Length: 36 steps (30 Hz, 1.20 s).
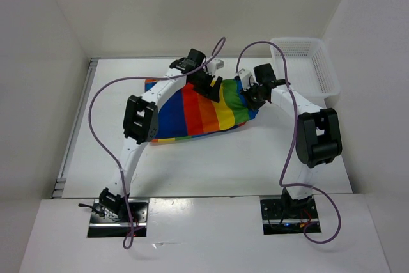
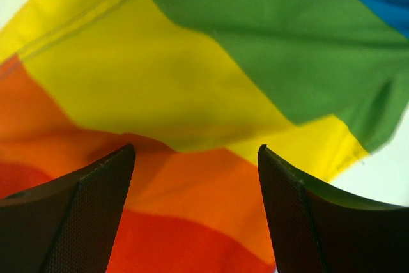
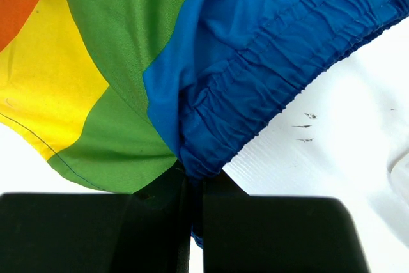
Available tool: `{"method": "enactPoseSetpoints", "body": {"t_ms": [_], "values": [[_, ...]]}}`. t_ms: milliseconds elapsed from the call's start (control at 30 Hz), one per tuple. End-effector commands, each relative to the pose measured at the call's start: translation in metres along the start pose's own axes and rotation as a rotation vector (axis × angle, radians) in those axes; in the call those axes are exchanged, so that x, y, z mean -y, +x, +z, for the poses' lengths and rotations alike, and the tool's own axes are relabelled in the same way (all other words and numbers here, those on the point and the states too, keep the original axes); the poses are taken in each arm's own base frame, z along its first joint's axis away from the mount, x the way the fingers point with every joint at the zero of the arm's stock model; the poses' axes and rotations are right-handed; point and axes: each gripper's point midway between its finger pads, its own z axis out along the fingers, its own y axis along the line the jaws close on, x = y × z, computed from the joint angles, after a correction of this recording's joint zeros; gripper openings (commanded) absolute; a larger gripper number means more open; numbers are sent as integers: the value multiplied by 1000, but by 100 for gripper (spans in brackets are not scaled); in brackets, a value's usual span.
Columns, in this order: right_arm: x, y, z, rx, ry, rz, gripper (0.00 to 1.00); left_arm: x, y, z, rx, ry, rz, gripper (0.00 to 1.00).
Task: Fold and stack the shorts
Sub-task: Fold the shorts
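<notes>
Right now the shorts (image 1: 198, 110) lie spread on the table (image 1: 211, 171), toward its far side, between my two arms. My right gripper (image 3: 195, 180) is clamped tight on the gathered blue band (image 3: 281, 62) at the right end of the cloth. My left gripper (image 2: 195, 151) hangs with its jaws wide apart over the yellow and orange stripes, holding nothing.

To fold well, I judge the left should come down on a hem or corner, not the middle of a panel. It should pinch every layer there, so both arms can carry the cloth over together, edge onto edge.

Room is good toward me: bare table lies between the shorts and the arm bases. At the far right the white basket (image 1: 323, 71) stands near my right arm, and walls (image 1: 51, 62) close in on three sides, so I would sweep the fold inward, not outward.
</notes>
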Motion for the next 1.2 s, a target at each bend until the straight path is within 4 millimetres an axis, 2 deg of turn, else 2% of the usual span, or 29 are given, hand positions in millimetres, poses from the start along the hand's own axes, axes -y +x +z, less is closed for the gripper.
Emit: {"method": "enactPoseSetpoints", "body": {"t_ms": [0, 33, 67, 133, 267, 367, 467, 500, 533, 567, 600, 633, 667, 700, 733, 767, 833, 867, 900, 967, 1000, 1100, 1133, 1167], "values": [[11, -13, -3, 37, 33, -19, 1, 4, -7, 18, 18, 30, 27, 85], [9, -13, -3, 41, 25, -19, 1, -1, 1, 32, -7, -1, 27, 86], [10, -15, -3, 49, 29, -21, 1, 2, 3, 38, -15, -14, 38, 86], [12, -19, -4, 57, 33, -22, 1, -7, 12, 51, -40, -59, 36, 88], [19, -32, -6, 84, 56, -19, 1, -15, 19, 59, -53, -80, 32, 90], [23, -41, -10, 104, 66, -24, 1, -11, 19, 59, -51, -61, 31, 91], [28, -47, -11, 112, 83, -35, 1, 2, 0, 36, -16, -47, 47, 91], [30, -46, -12, 106, 94, -34, 1, 11, -14, 18, 19, -49, 63, 91], [33, -47, -12, 110, 107, -46, 1, 16, -20, 7, 34, -49, 70, 92], [34, -47, -12, 106, 115, -45, 1, 14, -27, -7, 54, -59, 67, 95], [34, -47, -12, 106, 115, -45, 1, 27, -44, -35, 103, -61, 90, 95], [37, -49, -16, 110, 128, -57, 1, 22, -40, -45, 99, -72, 74, 95], [37, -49, -17, 110, 129, -66, 1, 29, -52, -74, 143, -81, 86, 95], [38, -45, -18, 101, 140, -64, 1, 18, -51, -89, 152, -119, 70, 96], [39, -47, -18, 108, 145, -75, 1, 13, -47, -98, 151, -141, 58, 96], [42, -44, -21, 97, 166, -73, 1, 1, -35, -114, 143, -191, 33, 96], [47, -44, -22, 95, 192, -83, 1, -13, -13, -124, 111, -253, 0, 96], [51, -47, -23, 102, 213, -84, 1, -20, 13, -124, 66, -280, -29, 96], [58, -50, -30, 104, 252, -83, 1, -37, 30, -130, 35, -343, -58, 96], [65, -58, -35, 117, 282, -102, 1, -54, 57, -133, -13, -396, -97, 96], [70, -62, -39, 119, 306, -114, 1, -65, 82, -135, -56, -406, -141, 96], [79, -68, -46, 119, 343, -138, 1, -90, 111, -138, -87, -424, -212, 96], [80, -72, -53, 128, 350, -152, 1, -92, 119, -136, -97, -417, -227, 96], [82, -71, -54, 120, 365, -150, 1, -95, 120, -139, -95, -421, -235, 96]]}}
